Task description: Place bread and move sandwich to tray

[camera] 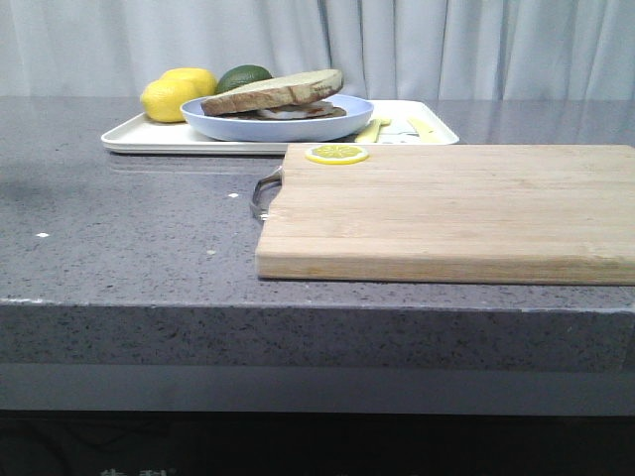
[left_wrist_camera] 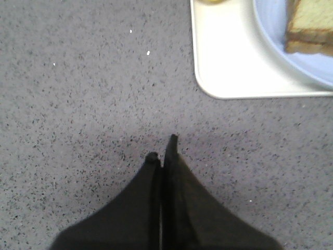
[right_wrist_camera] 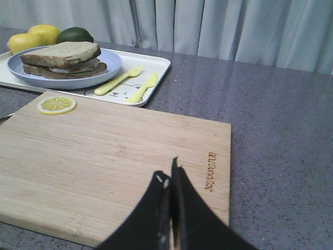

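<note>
From where I sit the job looks finished: the thick tan slice of bread with its darker crust point(camera: 276, 89) lies on top of the egg-filled brown-bread sandwich point(right_wrist_camera: 62, 61), and that stack sits on the round light-blue plate point(camera: 278, 127), which rests inside the shallow white rectangular tray with rounded corners point(camera: 139, 137) at the back of the speckled grey stone worktop point(camera: 129, 238). Two yellow lemons point(camera: 179, 92) and a dark green lime point(camera: 243, 75) share the tray's left end, and a pale yellow plastic fork point(right_wrist_camera: 118, 80) and knife point(right_wrist_camera: 143, 87) lie on its right part beside the plate. I judge nothing is left to carry, only to keep both arms away. The left gripper point(left_wrist_camera: 162, 151) hovers over bare worktop with its black fingers pressed together and empty, a short way off the tray's rounded corner. The right gripper point(right_wrist_camera: 170, 177) hangs over the pale wooden cutting board point(camera: 446, 208), fingers likewise together and holding nothing. The board carries only a thin lemon slice point(camera: 336, 154) near its far left corner; its front edge lies close to the worktop's front lip, and its metal handle point(camera: 264, 193) sticks out leftward. Open room lies on the left half of the worktop and to the right of the board.
</note>
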{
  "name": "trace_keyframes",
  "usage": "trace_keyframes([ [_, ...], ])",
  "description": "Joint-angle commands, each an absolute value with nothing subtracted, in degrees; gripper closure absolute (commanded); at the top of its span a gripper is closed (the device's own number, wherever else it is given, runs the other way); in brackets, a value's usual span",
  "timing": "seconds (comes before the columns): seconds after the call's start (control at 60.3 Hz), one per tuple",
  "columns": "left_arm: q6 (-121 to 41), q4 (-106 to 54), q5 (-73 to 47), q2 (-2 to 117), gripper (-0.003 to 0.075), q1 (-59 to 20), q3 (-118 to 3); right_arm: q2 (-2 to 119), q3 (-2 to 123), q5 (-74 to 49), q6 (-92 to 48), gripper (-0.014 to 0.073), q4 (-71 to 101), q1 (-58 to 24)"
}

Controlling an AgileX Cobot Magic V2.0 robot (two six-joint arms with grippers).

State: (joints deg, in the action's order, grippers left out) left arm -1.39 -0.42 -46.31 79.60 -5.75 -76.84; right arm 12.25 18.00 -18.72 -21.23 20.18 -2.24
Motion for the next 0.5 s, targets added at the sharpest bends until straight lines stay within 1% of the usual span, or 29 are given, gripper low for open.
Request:
trace_keyframes([
  [0.0, -0.65, -1.78, -35.27, 71.98, 0.0739, -5.76, -72.71, 12.79, 19.59, -14.0, -21.54, 0.067, 20.86, -1.98],
  [0.199, -0.65, -1.78, -24.54, 58.82, 0.0739, -5.76, -59.23, 12.79, 19.59, -14.06, -21.54, 0.067, 20.86, -1.98],
  [0.481, -0.65, -2.14, -13.25, 35.35, 0.0739, -5.76, -38.19, 12.79, 19.59, -14.06, -21.54, 0.067, 20.86, -1.98],
])
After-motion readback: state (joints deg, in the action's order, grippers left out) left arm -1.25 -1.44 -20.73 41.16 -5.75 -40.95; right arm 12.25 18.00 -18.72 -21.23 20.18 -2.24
